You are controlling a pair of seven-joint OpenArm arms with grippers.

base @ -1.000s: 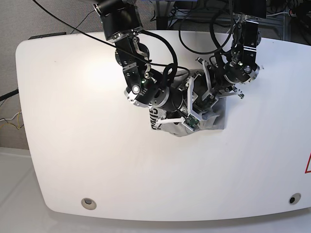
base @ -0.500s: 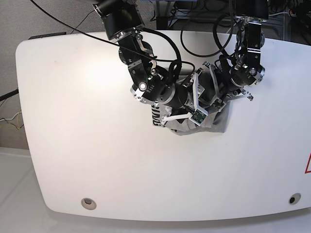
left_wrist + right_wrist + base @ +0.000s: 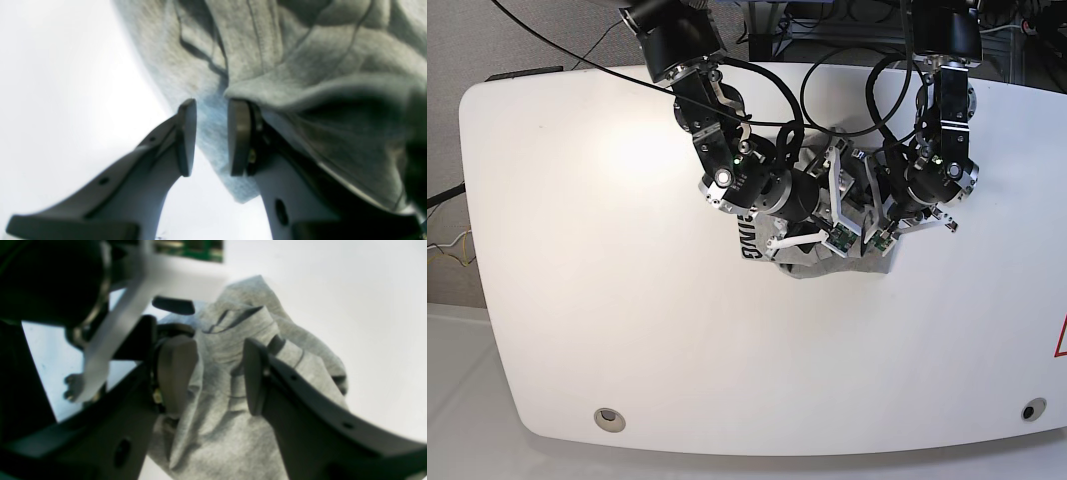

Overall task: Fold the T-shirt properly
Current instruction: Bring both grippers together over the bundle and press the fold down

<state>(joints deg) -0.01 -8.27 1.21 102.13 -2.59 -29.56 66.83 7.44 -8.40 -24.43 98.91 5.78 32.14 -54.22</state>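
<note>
Item: the T-shirt (image 3: 827,262), heather-grey knit, bunched in a rumpled heap near the middle of the white table (image 3: 577,300), under both wrists. Lettering: in your base view black block capitals show on the fold at the heap's left edge — only a fragment, roughly "ING", can be read; the rest is tucked under or hidden by the arms. Left gripper (image 3: 210,136): your left wrist view shows its two flat dark pads parted by a narrow gap, with a single layer of the shirt's edge lying across that gap behind them; a thicker fold drapes over the top of the right-hand pad. Whether the pads actually pinch cloth you cannot tell from here. Right gripper (image 3: 218,375): jaws stand well apart, straddling a raised ridge of the T-shirt (image 3: 233,340); the fabric fills the space between them, touching the left pad, and is not clamped. Texture: soft, flecked cotton with stitched seams and deep creases. The other arm's white finger (image 3: 113,330) and a green circuit board (image 3: 193,248) crowd the upper left of that view.
</note>
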